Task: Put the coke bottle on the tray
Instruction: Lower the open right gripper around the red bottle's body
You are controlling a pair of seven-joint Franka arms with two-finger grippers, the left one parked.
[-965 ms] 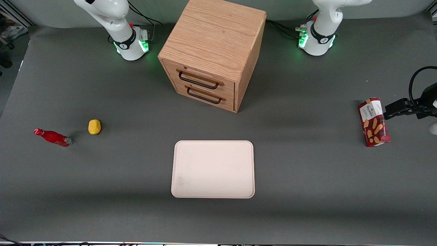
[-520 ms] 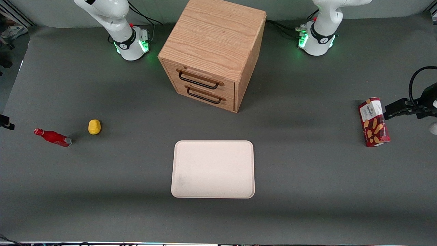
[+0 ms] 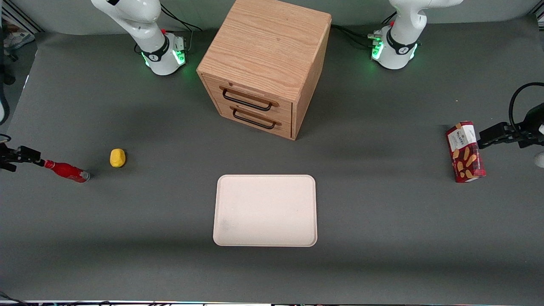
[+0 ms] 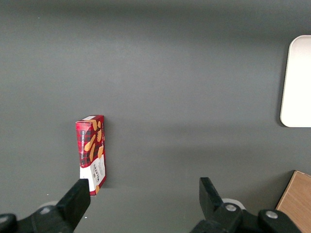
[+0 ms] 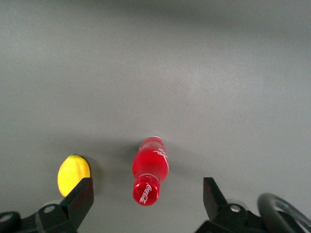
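The coke bottle (image 3: 66, 171) is small, slim and red, and sits on the grey table toward the working arm's end. Its red cap (image 5: 146, 191) points at my gripper and its silvery base points away. My right gripper (image 3: 32, 158) is high above the cap. In the right wrist view the gripper (image 5: 147, 188) is open, with one dark finger on each side of the cap and touching nothing. The cream-white tray (image 3: 265, 210) lies flat near the table's middle, in front of the cabinet, with nothing on it. Its rounded edge (image 4: 297, 82) also shows in the left wrist view.
A yellow lump (image 3: 117, 157) sits close beside the bottle, and both fingers are well above it. A wooden two-drawer cabinet (image 3: 265, 63) stands farther from the camera than the tray. A red snack box (image 3: 465, 151) is at the parked arm's end.
My gripper has come into the front view from the working arm's end of the table and moved down toward the bottle's cap, still high above it. The bottle, lump and tray have not moved.
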